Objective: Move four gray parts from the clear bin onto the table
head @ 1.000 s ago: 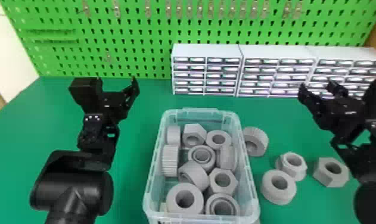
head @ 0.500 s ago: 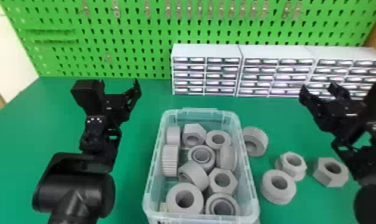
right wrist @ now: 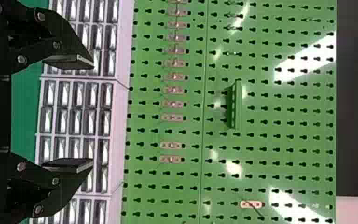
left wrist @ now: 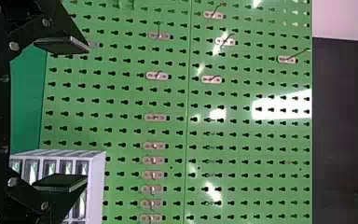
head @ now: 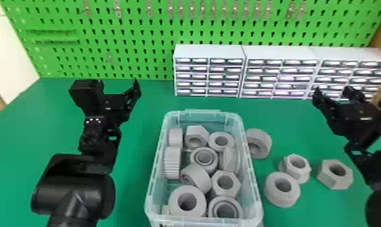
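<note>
The clear bin (head: 152,178) stands at the centre of the table in the head view, holding several gray parts, among them a hex nut (head: 225,183) and a thick ring (head: 187,201). Right of it on the table lie several more gray parts, including a ring (head: 282,189) and a hex nut (head: 335,174). My left gripper (head: 117,86) is above the table to the bin's left, open and holding nothing; its fingers are wide apart at the left gripper (left wrist: 61,114). My right gripper (head: 334,93) is beyond the loose parts at the right, likewise open, as the right gripper (right wrist: 69,113) confirms.
White drawer cabinets (head: 210,51) line the table's back edge behind the bin, reaching to the right. A green pegboard (head: 132,39) with metal hooks rises behind them. Bare green table (head: 144,120) lies between my left arm and the bin.
My left arm has hardly moved in the head view. The right arm has shifted slightly to the right, and the gray parts lie as before.
</note>
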